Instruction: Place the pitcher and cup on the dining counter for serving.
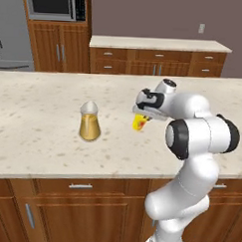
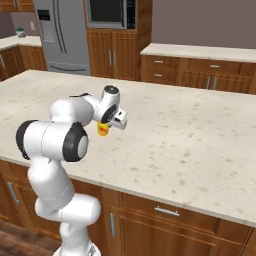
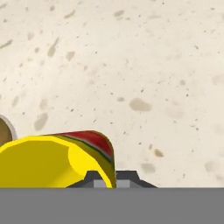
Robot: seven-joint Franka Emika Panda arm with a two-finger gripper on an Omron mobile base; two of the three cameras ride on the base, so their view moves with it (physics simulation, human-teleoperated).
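A: Cup?
B: The cup point(image 1: 138, 123) sits right under the gripper point(image 1: 141, 117), clamped between the fingers, tilted, over the dining counter point(image 1: 37, 139). Can't tell if its base touches the stone. In the right base view the cup point(image 2: 103, 129) pokes out below the hand, gripper point(image 2: 106, 125) closed on it.
A: Hand view?
B: Cup point(image 3: 57, 159) at the bottom left, yellow, red mark along the top edge, against the finger tips point(image 3: 124, 178). Speckled counter point(image 3: 153, 65) behind it.
A: Pitcher?
B: The pitcher point(image 1: 89, 121) stands upright on the same counter, left of the gripper in the left base view, apart from the cup. Amber liquid inside.
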